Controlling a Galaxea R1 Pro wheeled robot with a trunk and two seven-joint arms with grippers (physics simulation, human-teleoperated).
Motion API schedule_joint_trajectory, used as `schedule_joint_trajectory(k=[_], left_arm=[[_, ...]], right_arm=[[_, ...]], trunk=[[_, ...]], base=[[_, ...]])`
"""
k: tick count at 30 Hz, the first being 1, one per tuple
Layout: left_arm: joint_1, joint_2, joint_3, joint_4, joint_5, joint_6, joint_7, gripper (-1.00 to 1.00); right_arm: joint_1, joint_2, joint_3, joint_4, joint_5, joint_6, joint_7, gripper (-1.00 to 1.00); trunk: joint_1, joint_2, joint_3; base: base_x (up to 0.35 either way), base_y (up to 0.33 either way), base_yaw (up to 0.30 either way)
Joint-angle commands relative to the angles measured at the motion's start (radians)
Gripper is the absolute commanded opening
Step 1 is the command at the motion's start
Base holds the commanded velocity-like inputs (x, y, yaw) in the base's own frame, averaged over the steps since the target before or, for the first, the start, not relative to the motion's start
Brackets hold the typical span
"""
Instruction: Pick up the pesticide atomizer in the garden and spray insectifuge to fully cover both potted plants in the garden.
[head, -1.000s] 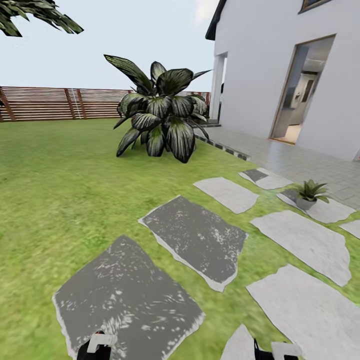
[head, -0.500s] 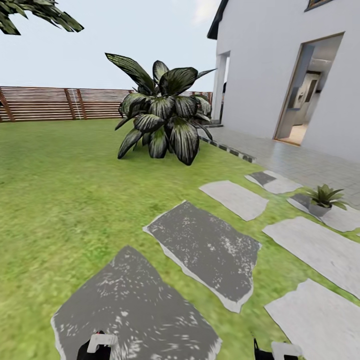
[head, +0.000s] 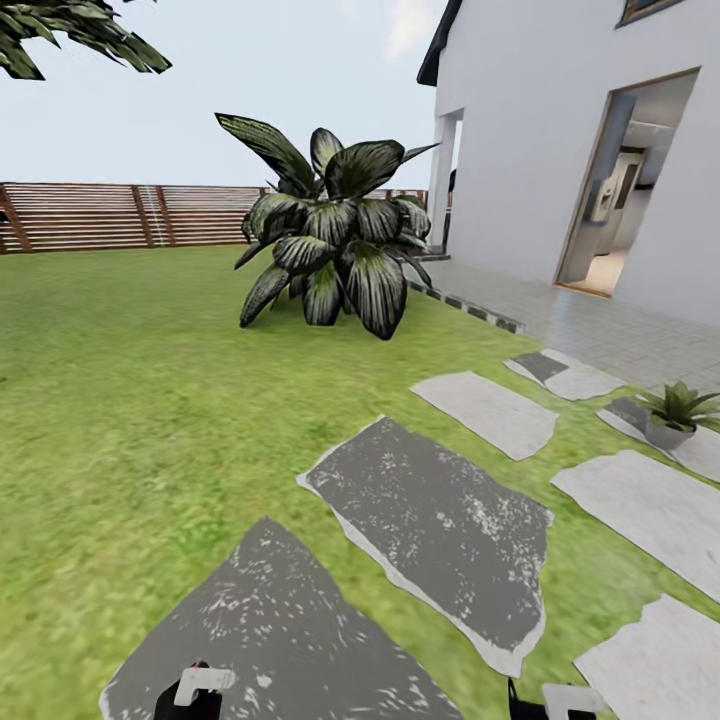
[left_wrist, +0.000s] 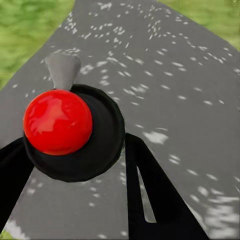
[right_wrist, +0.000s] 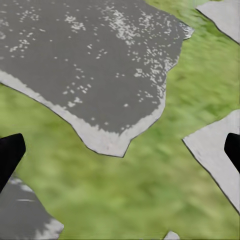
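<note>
My left fingers stand close on either side of the atomizer, touching its black round body. I record it as gripped. From this wrist it presents a glossy red knob on the black body, with a grey nozzle pointing away from me. It hangs over a dark grey stone.

My right fingers are spread wide, the tips at opposite edges of the wrist view, with nothing between them. Below them lie lawn and stone edges.

In the head view my left gripper and right gripper sit at the near edge, the left over the nearest stone.

One potted plant stands far right on a pale stone, well apart from both grippers. A second dark stone lies between me and it.

A large striped-leaf bush stands on the far lawn, centre. A slatted fence runs behind it on the left. The white house, with an open doorway, stands far right beside grey paving.
</note>
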Motion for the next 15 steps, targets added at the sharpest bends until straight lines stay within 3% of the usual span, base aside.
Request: schedule_joint_trajectory(k=[1,6,15], left_arm=[[-0.001,0.0,0.004,0.001,-0.008,-0.002,-0.002,-1.0],[-0.001,0.0,0.004,0.001,-0.008,-0.002,-0.002,-1.0],[-0.001,0.0,0.004,0.001,-0.008,-0.002,-0.002,-1.0]], right_arm=[[-0.001,0.0,-0.003,0.001,0.011,-0.002,-0.003,1.0],[-0.001,0.0,-0.003,0.001,0.011,-0.002,-0.001,1.0],[-0.001,0.0,-0.003,0.001,0.011,-0.002,-0.001,1.0]], trunk=[[0.0,0.0,-0.001],[0.0,0.0,-0.001],[0.0,0.0,-0.001]], base=[[0.307,0.202,-0.028],[0.306,0.202,-0.099],[0.307,0.202,-0.23]])
